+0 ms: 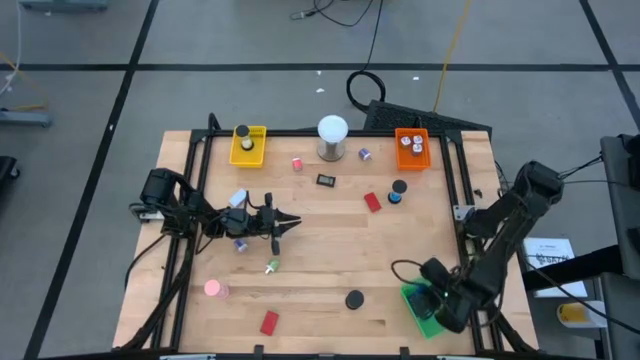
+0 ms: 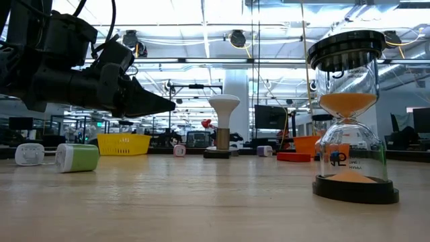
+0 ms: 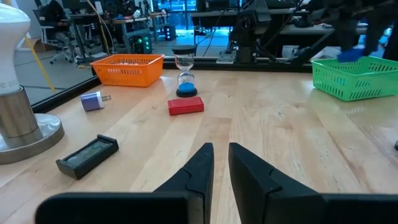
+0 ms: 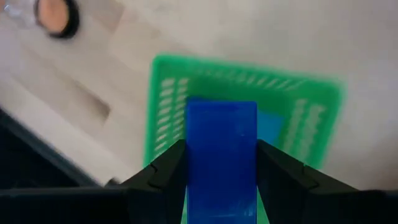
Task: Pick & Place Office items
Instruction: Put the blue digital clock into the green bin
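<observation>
- A blue flat block (image 4: 222, 155) was clamped between the jaws of the right gripper (image 4: 222, 171), directly above the green tray (image 4: 168, 99); in the high view that tray (image 1: 418, 306) sat at the lower right of the frame with the gripper (image 1: 440, 300) over it.
- The left gripper (image 3: 217, 168) hovered at centre left of the high view (image 1: 285, 224), its fingers narrowed to a slim gap with nothing between them.
- Judged done: the yellow tray (image 1: 249, 153) at upper left held a dark round piece, and the orange tray (image 1: 411, 150) at upper right held whitish bits.
- Judged in hand: the blue block was not yet released into the green tray.
- Judged left: items lay loose on the table (image 1: 320, 270), namely two red blocks (image 1: 372, 202) and (image 1: 269, 322), a black round piece (image 1: 354, 299), a pink round piece (image 1: 213, 289), a blue-based sand timer (image 1: 398, 190), a small dark screen device (image 1: 326, 180) and a purple bit (image 1: 365, 154).
- The white ball lamp (image 1: 332, 135) stood at the upper centre.
</observation>
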Robot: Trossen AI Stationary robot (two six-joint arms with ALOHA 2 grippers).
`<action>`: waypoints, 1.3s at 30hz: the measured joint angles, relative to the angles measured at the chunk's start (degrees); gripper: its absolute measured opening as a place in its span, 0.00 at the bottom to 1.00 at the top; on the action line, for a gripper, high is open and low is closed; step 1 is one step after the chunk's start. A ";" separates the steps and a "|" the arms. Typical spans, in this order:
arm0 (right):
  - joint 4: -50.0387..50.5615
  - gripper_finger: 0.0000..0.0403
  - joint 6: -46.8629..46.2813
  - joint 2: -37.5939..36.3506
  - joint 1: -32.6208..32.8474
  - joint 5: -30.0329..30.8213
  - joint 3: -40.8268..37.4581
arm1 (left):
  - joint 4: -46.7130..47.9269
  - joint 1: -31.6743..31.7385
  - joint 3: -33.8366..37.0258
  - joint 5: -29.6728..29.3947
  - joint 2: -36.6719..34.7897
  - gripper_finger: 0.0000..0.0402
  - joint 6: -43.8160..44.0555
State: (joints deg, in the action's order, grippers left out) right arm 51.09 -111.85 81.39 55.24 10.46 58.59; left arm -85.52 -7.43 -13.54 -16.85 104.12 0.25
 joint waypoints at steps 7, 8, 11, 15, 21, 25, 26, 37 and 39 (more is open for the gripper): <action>-4.06 0.39 -1.54 5.21 0.21 -0.63 0.02 | -0.02 0.00 0.00 -0.02 0.00 0.14 0.00; -4.20 0.40 -1.54 5.87 -0.18 -1.39 0.02 | -0.02 0.00 0.00 -0.02 0.00 0.14 0.00; -4.18 0.40 -1.25 6.77 -1.17 -2.46 0.02 | 0.00 0.00 0.00 -0.02 0.00 0.14 0.00; -4.05 0.38 -0.21 6.79 -2.15 -2.71 0.02 | -0.02 0.00 0.00 -0.02 0.00 0.14 0.00; -4.02 0.40 -0.35 7.50 -2.43 -1.95 0.02 | -0.01 0.00 0.00 0.00 0.00 0.14 0.00; -4.73 0.39 -0.45 8.51 -2.50 -1.63 0.02 | -0.02 0.00 0.00 -0.01 0.00 0.14 0.00; -4.83 0.39 -0.30 8.74 -2.65 -1.70 0.02 | -0.02 -0.01 0.00 -0.01 0.00 0.14 -0.02; -6.33 0.43 1.54 9.63 -2.78 -2.90 0.02 | 0.00 0.00 0.00 -0.01 0.00 0.14 0.00; -6.34 0.43 1.54 9.65 -2.78 -3.17 0.02 | -0.02 0.00 0.00 0.00 0.00 0.14 0.00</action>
State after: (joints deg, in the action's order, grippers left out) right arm 44.75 -110.30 91.04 52.47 7.29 58.61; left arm -85.54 -7.42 -13.54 -16.84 104.12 0.25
